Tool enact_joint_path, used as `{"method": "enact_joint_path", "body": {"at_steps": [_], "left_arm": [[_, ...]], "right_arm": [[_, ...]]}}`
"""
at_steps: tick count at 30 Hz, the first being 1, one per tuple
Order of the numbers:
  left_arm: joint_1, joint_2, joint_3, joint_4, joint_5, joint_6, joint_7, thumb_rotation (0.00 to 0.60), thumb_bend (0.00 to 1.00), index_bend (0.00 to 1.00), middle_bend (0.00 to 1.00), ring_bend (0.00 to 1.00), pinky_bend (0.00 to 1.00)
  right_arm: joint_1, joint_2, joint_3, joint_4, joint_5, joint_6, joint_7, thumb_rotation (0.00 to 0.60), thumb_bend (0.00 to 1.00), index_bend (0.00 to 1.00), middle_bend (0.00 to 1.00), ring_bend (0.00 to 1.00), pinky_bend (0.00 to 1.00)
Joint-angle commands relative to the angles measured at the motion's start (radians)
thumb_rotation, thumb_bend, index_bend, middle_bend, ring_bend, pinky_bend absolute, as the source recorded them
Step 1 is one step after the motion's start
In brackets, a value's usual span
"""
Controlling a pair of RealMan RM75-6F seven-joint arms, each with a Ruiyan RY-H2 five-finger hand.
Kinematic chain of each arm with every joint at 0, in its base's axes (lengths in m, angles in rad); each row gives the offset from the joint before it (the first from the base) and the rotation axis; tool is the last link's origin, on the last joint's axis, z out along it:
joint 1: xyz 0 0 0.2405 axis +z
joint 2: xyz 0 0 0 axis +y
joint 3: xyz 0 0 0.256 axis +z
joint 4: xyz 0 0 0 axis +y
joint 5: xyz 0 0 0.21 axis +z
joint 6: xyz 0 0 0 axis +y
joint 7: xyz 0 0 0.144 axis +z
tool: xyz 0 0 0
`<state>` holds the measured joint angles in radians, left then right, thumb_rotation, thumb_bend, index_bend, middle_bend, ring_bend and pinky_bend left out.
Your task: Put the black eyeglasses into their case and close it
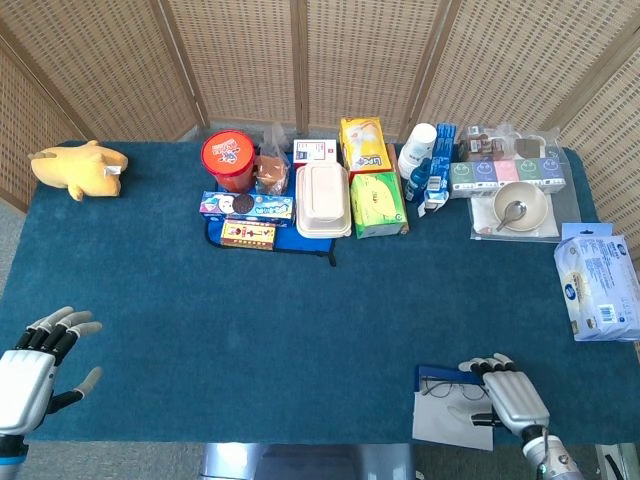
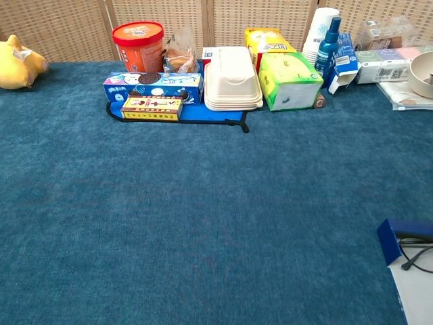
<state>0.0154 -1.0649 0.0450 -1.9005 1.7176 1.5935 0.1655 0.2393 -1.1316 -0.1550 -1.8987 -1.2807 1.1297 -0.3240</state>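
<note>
We saw the case (image 1: 447, 405) lying open at the near right edge of the blue surface (image 1: 300, 320), its blue lid edge toward the far side and its pale inner flap toward the near edge. The glasses (image 1: 446, 387) lay inside it, at the far end just below the blue edge. In the chest view only the left end of the case (image 2: 406, 257) and a bit of the dark frame (image 2: 414, 252) showed at the right border.

The right robot hand (image 1: 512, 393) lay palm down over the right part of the case, its fingers stretched toward the far side and side by side. Its thumb reached left over the pale flap. We could not tell if it pressed on the case or the glasses, or if it held anything.

The left robot hand (image 1: 35, 362) was at the near left corner, well apart from the case, with fingers spread and nothing in it.

Along the far side stood a red tub (image 1: 228, 160), a white box (image 1: 322, 200), a green box (image 1: 377, 204) and a bowl (image 1: 520, 208). A yellow toy (image 1: 78, 168) lay at the far left.
</note>
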Motion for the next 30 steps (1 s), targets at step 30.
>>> {"method": "enact_joint_path", "body": {"at_steps": [30], "left_arm": [[0.019,0.010,0.007,0.018,0.006,0.024,-0.025,0.600,0.23,0.28,0.25,0.16,0.19]], "right_arm": [[0.014,-0.015,0.009,-0.018,-0.042,-0.043,-0.032,0.212,0.22,0.23,0.23,0.22,0.14]]}}
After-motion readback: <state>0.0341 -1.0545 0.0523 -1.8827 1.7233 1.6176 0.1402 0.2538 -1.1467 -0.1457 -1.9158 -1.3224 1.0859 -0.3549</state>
